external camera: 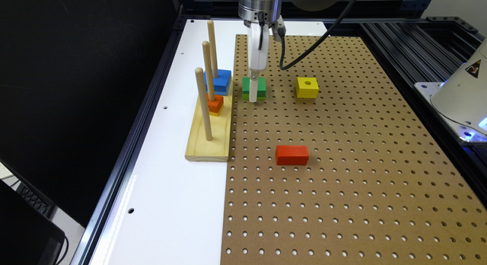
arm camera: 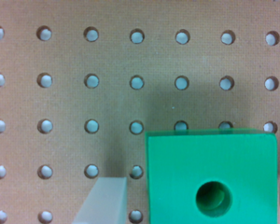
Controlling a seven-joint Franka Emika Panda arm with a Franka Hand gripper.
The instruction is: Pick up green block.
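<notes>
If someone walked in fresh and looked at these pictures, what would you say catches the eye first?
Most striking is the white gripper reaching straight down onto the green block at the far end of the brown pegboard; in the wrist view its fingers sit either side of the block, apart from it. Next come the yellow block on the exterior view's right, the red block nearer the camera, and the wooden peg stand on the left.

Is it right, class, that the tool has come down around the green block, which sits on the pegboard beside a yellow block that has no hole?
Not quite: the yellow block has a round hole in its top, as the exterior view shows. The tool is down around the green block on the pegboard.
</notes>
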